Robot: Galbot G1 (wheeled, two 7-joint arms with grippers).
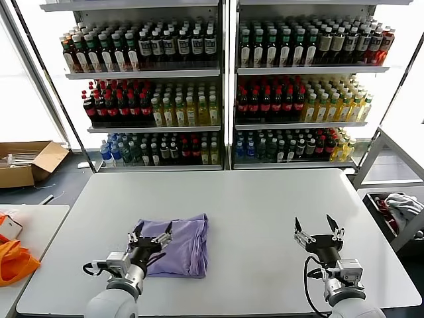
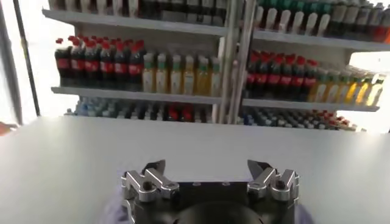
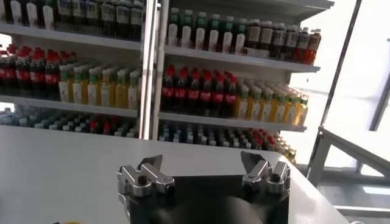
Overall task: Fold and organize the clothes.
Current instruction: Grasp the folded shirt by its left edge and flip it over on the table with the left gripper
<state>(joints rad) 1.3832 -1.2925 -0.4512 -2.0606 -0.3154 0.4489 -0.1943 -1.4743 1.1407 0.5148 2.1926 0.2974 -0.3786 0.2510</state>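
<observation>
Lavender cloth, the shirt point(image 1: 177, 244), lies folded into a compact, roughly rectangular bundle on the white worktop point(image 1: 252, 199), at lower left of centre in the head view. Our left pincer point(image 1: 151, 234) hovers over its near-left edge with fingers spread, pinching nothing as far as we can see. Our right pincer point(image 1: 318, 229) sits well apart at lower right, also spread and empty over bare worktop. Both wrist views confirm the gap between the fingers, with shelves of bottles point(image 1: 265, 99) behind. We judge the folding largely done: the sleeves are tucked out of sight and the layers are stacked. What may remain is a final fold, some smoothing, or moving the bundle to its place.
</observation>
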